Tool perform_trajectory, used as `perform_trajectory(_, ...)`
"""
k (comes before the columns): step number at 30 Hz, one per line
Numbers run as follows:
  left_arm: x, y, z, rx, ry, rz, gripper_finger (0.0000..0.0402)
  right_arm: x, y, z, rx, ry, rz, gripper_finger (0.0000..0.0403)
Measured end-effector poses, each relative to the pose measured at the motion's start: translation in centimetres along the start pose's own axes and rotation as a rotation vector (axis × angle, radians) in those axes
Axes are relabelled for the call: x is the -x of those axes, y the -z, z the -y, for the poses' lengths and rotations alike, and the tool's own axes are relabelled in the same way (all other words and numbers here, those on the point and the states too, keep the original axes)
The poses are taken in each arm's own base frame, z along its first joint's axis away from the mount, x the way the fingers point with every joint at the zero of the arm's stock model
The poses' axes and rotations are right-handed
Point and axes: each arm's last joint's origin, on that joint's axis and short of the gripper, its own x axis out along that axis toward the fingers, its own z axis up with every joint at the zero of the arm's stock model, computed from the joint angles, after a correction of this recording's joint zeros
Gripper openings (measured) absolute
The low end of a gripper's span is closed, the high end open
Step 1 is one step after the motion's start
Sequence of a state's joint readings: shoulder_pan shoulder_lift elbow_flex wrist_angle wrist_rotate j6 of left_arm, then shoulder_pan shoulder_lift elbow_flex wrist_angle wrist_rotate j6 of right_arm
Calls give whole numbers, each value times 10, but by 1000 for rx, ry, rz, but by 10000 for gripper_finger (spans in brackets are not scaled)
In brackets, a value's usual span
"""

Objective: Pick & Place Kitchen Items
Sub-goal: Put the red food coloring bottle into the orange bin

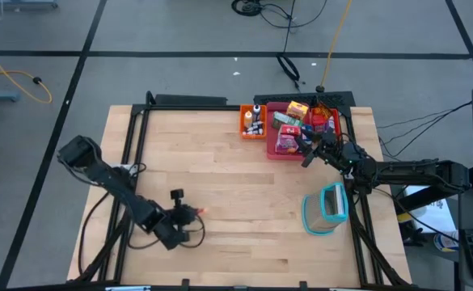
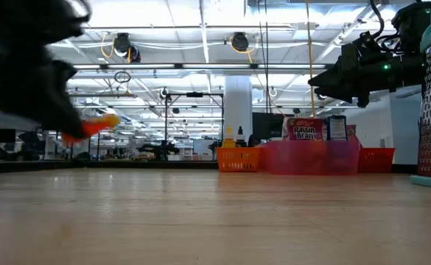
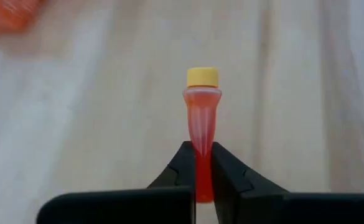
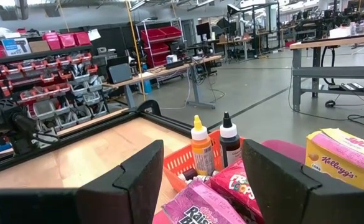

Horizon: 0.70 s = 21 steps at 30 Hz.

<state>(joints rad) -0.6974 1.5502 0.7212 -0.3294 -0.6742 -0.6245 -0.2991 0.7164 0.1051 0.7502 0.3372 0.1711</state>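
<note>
My left gripper is near the table's front left, above the wood. It is shut on a small red-orange bottle with a yellow cap. The bottle also shows in the low view. My right gripper is open and empty over the pink tray at the far right. In its wrist view the fingers stand apart above printed cartons. Two small bottles, one yellow and one dark, stand in the orange tray. My left gripper pinches the bottle's lower body between its two fingers. The neck and yellow cap stick out forward past the fingertips, in line with the fingers. The bottle is lifted clear of the table and its cap end points toward the table's right.
The orange, pink and red trays stand side by side at the far right, filled with cartons and bottles. A teal-rimmed clear container stands near the right edge, close to the right arm. Bare wood lies between the arms.
</note>
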Motion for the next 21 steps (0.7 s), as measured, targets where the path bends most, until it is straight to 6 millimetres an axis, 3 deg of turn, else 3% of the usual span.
perform_trajectory(7,3,-44,-35,0,-52,187,7,0,0,0,0,-1,0,210)
perform_trajectory(13,-12,-81,-75,-6,-111,337,20,0,0,0,0,-1,0,210)
perform_trajectory(21,-39,-107,-152,50,-113,447,13,0,0,0,1,-2,-2,210)
